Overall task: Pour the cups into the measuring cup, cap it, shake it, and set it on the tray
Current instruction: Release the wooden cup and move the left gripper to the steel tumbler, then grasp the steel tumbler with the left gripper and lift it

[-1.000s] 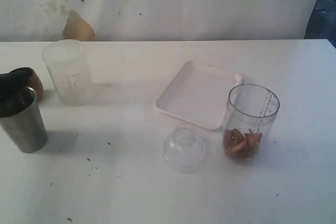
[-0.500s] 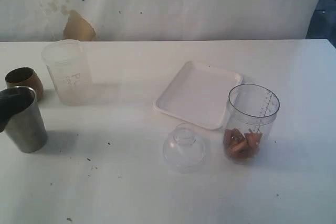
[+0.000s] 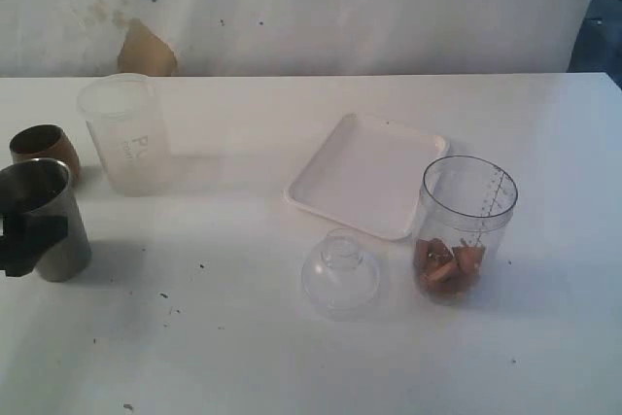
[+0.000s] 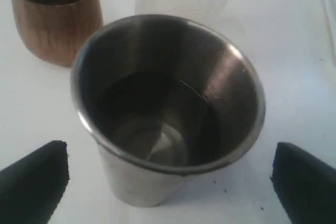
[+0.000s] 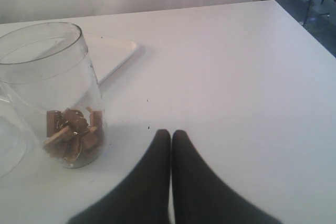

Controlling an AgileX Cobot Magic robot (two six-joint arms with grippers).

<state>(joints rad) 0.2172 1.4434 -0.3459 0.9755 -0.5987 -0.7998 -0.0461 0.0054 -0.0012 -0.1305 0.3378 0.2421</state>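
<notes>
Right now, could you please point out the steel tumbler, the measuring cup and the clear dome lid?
steel tumbler (image 4: 168, 103): left wrist view, inner wall.
measuring cup (image 3: 466, 230): exterior view, clear side wall.
clear dome lid (image 3: 340, 276): exterior view, rounded top.

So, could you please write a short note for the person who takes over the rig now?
Left gripper: open, jaws either side of the steel tumbler, not gripping.
Right gripper: shut, holds nothing, beside the measuring cup.
The wooden cup and frosted cup stand near the tumbler; the dome lid lies off, by the tray.
Done: brown pieces in the measuring cup.
To do: remaining pours, cap, shake, set on tray.
</notes>
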